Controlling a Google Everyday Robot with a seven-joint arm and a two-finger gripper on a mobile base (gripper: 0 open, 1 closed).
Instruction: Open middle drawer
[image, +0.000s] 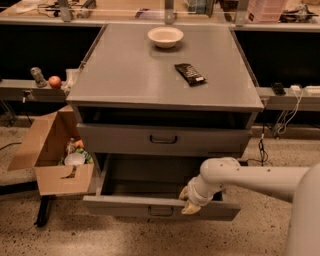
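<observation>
The middle drawer (135, 206) is a wide shallow grey metal drawer with a small dark loop handle (161, 211). It stands pulled far out of the grey cabinet (125, 80), and its dark inside shows. My gripper (189, 201) sits at the top edge of the drawer's front, just right of the handle. The white arm (250, 177) reaches in from the lower right. The taller top drawer (115, 137) stands slightly out above it. The lowest drawer is hidden under the pulled-out one.
A white bowl (165, 36) and a dark flat packet (190, 73) lie on the cabinet top. An open cardboard box (52, 165) with items stands on the floor at the left. An apple (55, 81) sits on a left shelf. Cables (280, 120) hang at the right.
</observation>
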